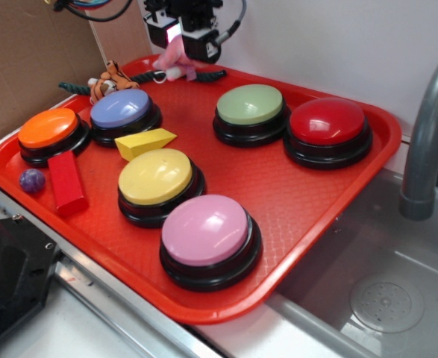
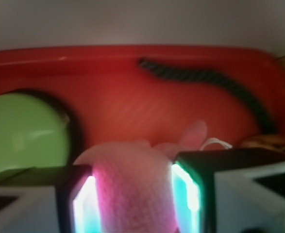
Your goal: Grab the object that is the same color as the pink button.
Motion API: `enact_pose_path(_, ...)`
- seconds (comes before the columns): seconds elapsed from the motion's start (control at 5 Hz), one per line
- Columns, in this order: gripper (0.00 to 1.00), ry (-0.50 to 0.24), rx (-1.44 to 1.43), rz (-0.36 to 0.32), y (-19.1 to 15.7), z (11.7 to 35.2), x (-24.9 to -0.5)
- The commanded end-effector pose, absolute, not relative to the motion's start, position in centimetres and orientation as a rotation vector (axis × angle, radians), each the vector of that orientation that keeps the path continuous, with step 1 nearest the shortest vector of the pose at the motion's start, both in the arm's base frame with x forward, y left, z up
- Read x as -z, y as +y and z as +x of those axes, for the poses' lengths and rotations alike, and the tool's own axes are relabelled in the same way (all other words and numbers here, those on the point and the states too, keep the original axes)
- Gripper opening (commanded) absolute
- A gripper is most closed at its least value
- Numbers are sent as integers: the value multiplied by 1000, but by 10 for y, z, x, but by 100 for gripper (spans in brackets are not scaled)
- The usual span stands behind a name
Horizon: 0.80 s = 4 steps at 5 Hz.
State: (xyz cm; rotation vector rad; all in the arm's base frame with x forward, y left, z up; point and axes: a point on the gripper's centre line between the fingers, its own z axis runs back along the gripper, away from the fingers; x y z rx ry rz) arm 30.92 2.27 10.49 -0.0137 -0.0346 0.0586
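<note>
The object, a small pink plush toy (image 1: pixel 172 59) (image 2: pixel 132 187), is pinched between the two lit pads of my gripper (image 1: pixel 180 39) (image 2: pixel 135 199), which is shut on it at the far edge of the red tray (image 1: pixel 293 201). Part of the plush hangs below the fingers, with a white bit at its lower end. Whether it still touches the tray I cannot tell. The pink button (image 1: pixel 207 235), a pale pink dome on a black base, stands at the tray's near edge, far from the gripper.
Other buttons stand on the tray: green (image 1: pixel 250 110) (image 2: pixel 21 133), red (image 1: pixel 327 128), yellow (image 1: pixel 157 183), lavender-blue (image 1: pixel 123 113), orange (image 1: pixel 51 133). A tiger plush (image 1: pixel 108 80), dark braided cord (image 2: pixel 220 90), yellow wedge (image 1: pixel 144 142), red block (image 1: pixel 66 183) and purple ball (image 1: pixel 31 180) lie nearby. A grey faucet (image 1: pixel 427 127) stands to the right.
</note>
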Motion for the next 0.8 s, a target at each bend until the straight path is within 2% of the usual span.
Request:
enact_pose_path(0.0, 0, -41, -40, -90, 16, 274, -130)
enact_pose_path(0.2, 0, -35, -51, -72, 12, 256, -131)
enact_pose_path(0.4, 0, -71, -20, -103, 9, 244, -134)
enact_pose_path(0.6, 64, 59, 31, -13, 16, 248, -140)
